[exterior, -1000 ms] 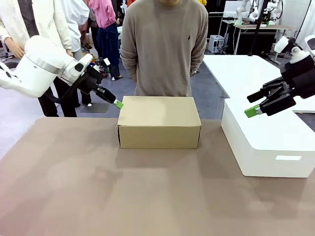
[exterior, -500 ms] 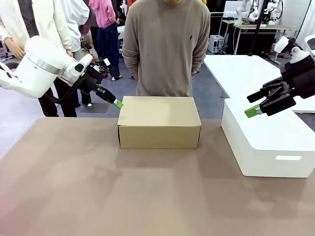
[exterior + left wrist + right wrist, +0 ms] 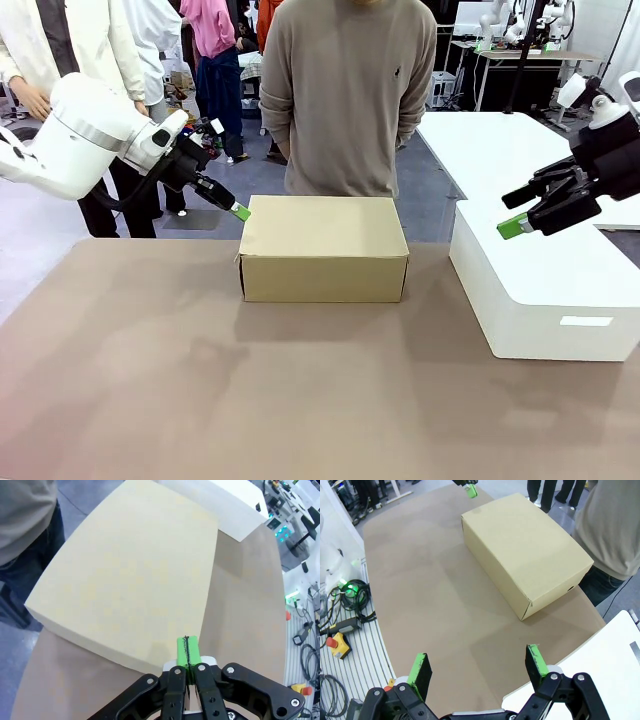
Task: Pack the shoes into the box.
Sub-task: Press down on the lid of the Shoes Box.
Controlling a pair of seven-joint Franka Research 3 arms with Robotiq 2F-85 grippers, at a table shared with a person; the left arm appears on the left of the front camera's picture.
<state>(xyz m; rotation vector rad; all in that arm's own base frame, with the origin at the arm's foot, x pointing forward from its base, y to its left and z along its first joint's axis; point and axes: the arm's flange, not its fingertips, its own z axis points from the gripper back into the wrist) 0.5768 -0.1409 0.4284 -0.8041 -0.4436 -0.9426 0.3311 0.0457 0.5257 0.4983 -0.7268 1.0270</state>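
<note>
Behind the far edge of the counter (image 3: 300,400), the person (image 3: 345,100) in the grey-brown sweater has shifted slightly toward the right corner since a second ago; both arms and the box (image 3: 322,248) are unchanged.

Box: tan cardboard, lid flat and shut, standing at the middle of the far edge. The shoes cannot be seen, so whether they lie inside cannot be told.

Left claw (image 3: 241,212): pads pressed together, empty, its green tip at the box's upper left corner; whether it touches the cardboard cannot be told. The left wrist view shows the same tip (image 3: 187,651) over the lid's near corner.

Right claw (image 3: 516,224): fingers spread apart, empty, hovering above the white box (image 3: 540,300) at the right edge, well clear of the cardboard box.

Open room: the whole near half of the counter and the left side are bare. The white box blocks the right edge. Other people stand beyond the far left corner.
</note>
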